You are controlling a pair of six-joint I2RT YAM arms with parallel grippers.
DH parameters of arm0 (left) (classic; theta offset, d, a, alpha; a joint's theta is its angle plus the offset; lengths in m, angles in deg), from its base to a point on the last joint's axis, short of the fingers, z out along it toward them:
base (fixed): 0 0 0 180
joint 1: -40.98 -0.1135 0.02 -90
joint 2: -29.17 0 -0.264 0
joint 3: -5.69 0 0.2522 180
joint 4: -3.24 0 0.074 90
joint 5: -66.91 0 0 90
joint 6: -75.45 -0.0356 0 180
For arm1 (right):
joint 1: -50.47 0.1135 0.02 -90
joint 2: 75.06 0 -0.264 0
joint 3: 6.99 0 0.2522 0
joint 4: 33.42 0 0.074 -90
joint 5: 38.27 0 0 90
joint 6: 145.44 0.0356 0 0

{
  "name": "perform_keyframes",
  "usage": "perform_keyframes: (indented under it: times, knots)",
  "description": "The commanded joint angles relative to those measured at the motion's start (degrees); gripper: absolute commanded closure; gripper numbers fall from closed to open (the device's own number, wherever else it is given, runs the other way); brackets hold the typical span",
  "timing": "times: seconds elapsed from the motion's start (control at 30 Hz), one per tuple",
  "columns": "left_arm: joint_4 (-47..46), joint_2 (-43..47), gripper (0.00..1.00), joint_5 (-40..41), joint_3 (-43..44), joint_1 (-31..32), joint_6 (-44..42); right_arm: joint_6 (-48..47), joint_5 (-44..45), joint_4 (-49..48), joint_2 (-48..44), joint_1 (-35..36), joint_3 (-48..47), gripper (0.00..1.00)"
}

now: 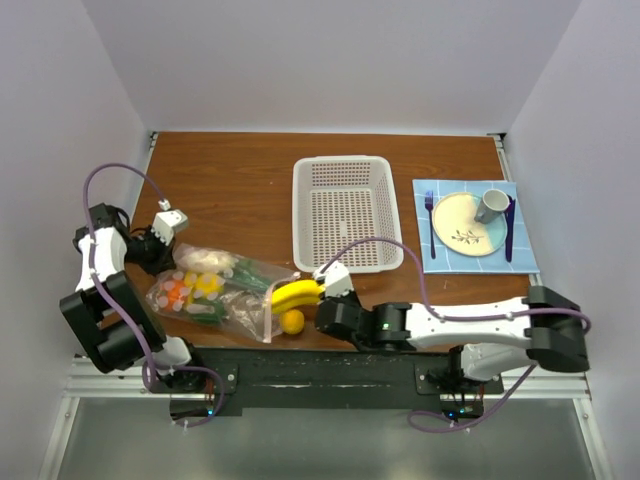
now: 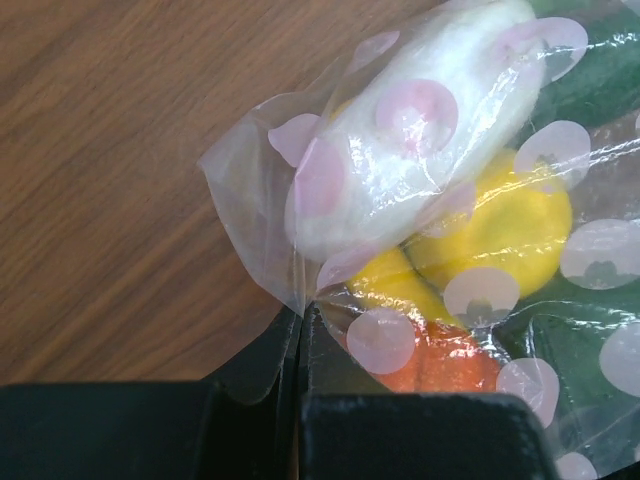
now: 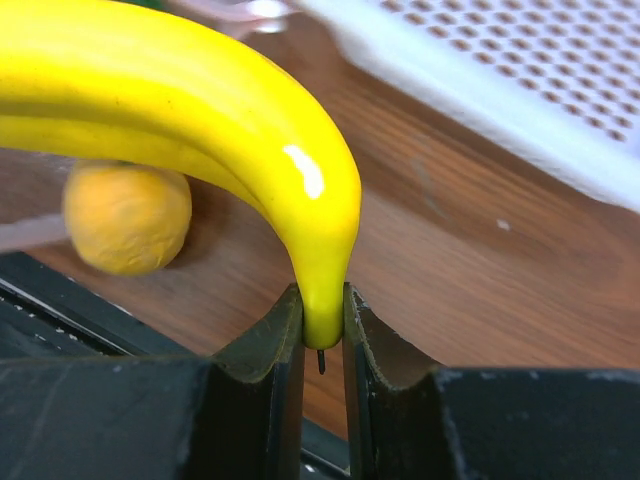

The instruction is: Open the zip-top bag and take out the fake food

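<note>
The wooden table carries the white basket at its far middle. The zip-top bag lies at the near left, with white, yellow, green and orange-red fake food inside. The left gripper is closed tight on the bag's edge. The banana is at the bag's right end, its tip pinched in the right gripper. The lemon lies just beside the banana
</note>
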Motion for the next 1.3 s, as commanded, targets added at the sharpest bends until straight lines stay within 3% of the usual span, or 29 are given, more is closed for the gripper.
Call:
perform_keyframes:
  times: [0.0, 0.13, 0.3, 0.47, 0.6, 0.73, 0.87, 0.9, 0.93, 1.0, 1.03, 1.07, 1.13, 1.27]
  knots:
    - [-2.0, -0.5, 1.00, 0.0, 1.4, -0.7, 0.9, 4.5, 6.9, 7.7, -6.5, 0.4, 1.2, 0.96]
    - [-2.3, 0.7, 1.00, 0.7, -0.7, -0.7, 0.1, 2.1, 11.8, 6.9, -5.1, 0.4, -1.8, 0.98]
    - [-2.2, 2.0, 1.00, 2.2, -3.1, -0.8, -1.1, -10.9, 16.6, 1.2, -4.5, -0.7, -7.4, 0.99]
    - [-1.7, 2.2, 1.00, 2.3, -2.9, -0.8, -1.1, -16.8, 12.4, -0.8, -5.3, -12.0, -14.6, 1.00]
    - [-0.2, 3.2, 1.00, 1.6, -2.2, -0.8, -1.4, -16.8, 7.9, 0.2, -3.2, -21.5, -17.5, 1.00]
    - [1.3, 3.9, 1.00, 0.6, -1.3, -0.8, -1.4, -15.7, 6.1, 3.5, 3.6, -25.3, -19.2, 1.00]
    - [1.9, 4.9, 1.00, 0.2, -1.4, -0.8, -1.9, -13.4, 4.0, 4.7, 8.8, -27.3, -18.8, 0.94]
    - [1.6, 5.0, 1.00, 0.6, -1.6, -0.8, -1.9, -13.2, 3.4, 5.9, 9.9, -28.0, -19.6, 0.89]
    - [1.5, 5.0, 1.00, 0.7, -1.9, -0.8, -1.9, -12.9, 3.0, 6.5, 11.1, -28.2, -20.2, 0.76]
    - [1.5, 4.8, 1.00, 1.2, -2.5, -0.7, -2.3, -13.0, 2.7, 7.1, 11.6, -28.4, -21.5, 0.59]
    - [1.4, 4.8, 1.00, 1.2, -2.7, -0.8, -2.1, -13.2, 3.1, 7.0, 11.5, -28.3, -22.0, 0.33]
    - [1.4, 4.8, 1.00, 1.2, -2.7, -0.8, -2.1, -14.0, 3.3, 7.1, 11.4, -28.3, -22.4, 0.19]
    - [1.5, 5.0, 1.00, 0.9, -2.7, -0.8, -2.2, -15.0, 3.6, 7.5, 10.8, -28.3, -24.0, 0.01]
    - [1.5, 4.9, 1.00, 0.8, -2.2, -0.8, -1.9, -19.9, -1.6, 6.0, 4.4, -27.9, -23.9, 0.01]
